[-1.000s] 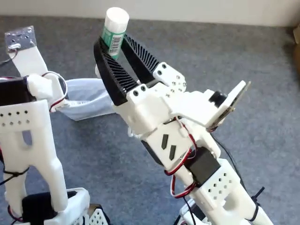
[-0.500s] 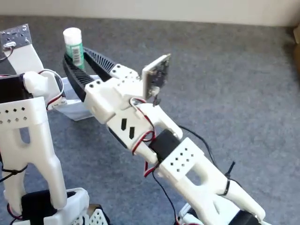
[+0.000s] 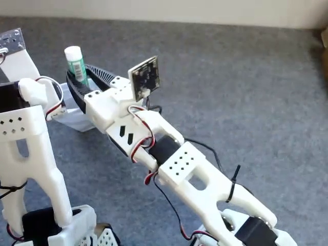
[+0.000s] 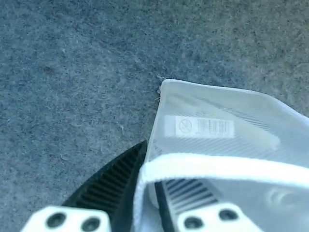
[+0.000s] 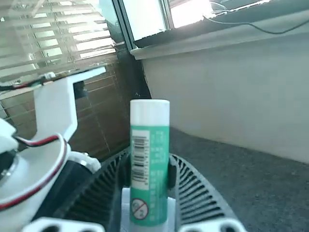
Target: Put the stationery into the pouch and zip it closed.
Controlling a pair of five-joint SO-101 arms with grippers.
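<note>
- Left gripper (image 4: 150,166): narrow. Its black fingers pinch the pouch (image 4: 217,130) rim, one finger inside the mesh and one outside.
- Pouch: white mesh, held up off the grey carpet (image 3: 246,92) at the left of the high view (image 3: 77,119), between the two arms.
- Glue stick (image 3: 75,64): upright with its white cap on top, at the upper left of the high view, just above the pouch in the frame.
- Right gripper (image 3: 78,76): clamped on the glue stick's lower body, one finger on each side.
</note>
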